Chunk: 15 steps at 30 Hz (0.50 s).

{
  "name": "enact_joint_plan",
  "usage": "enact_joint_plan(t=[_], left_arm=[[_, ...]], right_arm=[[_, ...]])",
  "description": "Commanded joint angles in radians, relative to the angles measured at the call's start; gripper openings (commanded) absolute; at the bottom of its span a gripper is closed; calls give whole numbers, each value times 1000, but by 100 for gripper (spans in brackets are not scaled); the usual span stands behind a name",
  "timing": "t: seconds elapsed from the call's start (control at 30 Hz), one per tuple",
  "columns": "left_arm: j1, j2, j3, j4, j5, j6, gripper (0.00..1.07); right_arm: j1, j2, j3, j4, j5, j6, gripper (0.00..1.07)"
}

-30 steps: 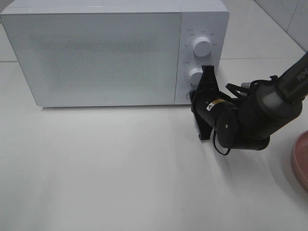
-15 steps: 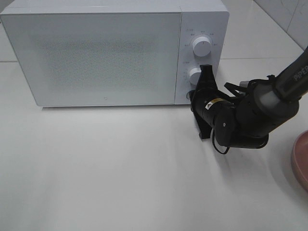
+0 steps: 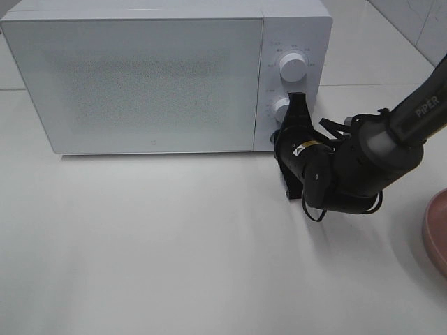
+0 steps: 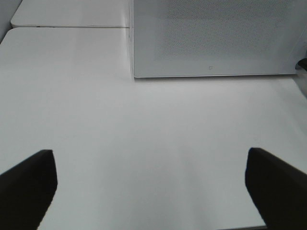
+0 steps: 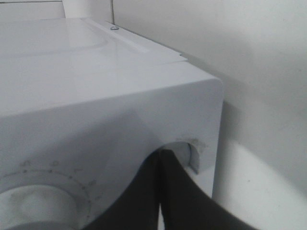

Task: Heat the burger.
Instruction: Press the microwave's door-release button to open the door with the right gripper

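Right arm nudged closer to the microwave panel; burger not seen in any view.

Against the frame a second before, the right gripper sat slightly further toward 10 o'clock. Its black fingers were pressed together, their tip in the round recess at the panel's lower corner, at 6 o'clock from the lower knob. The pink plate had not moved, its rim cut off by the frame edge at 4 o'clock. The burger's place could not be told. The microwave was a smooth, white, boxy unit with a finely speckled door and round ribbed knobs. The left gripper was spread wide above the matte white table.
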Motion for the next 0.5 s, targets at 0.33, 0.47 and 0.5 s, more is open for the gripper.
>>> enact_joint_plan(t=[0.33, 0.47, 0.5], left_arm=[[0, -16, 4, -5, -9, -2, 100], [0, -16, 4, -5, -9, -2, 100], [0, -16, 4, -5, -9, -2, 100]], right_arm=[[-73, 3, -101, -27, -212, -40, 0], [-73, 3, -100, -27, -212, -40, 0], [-73, 3, -98, -27, -209, -40, 0]])
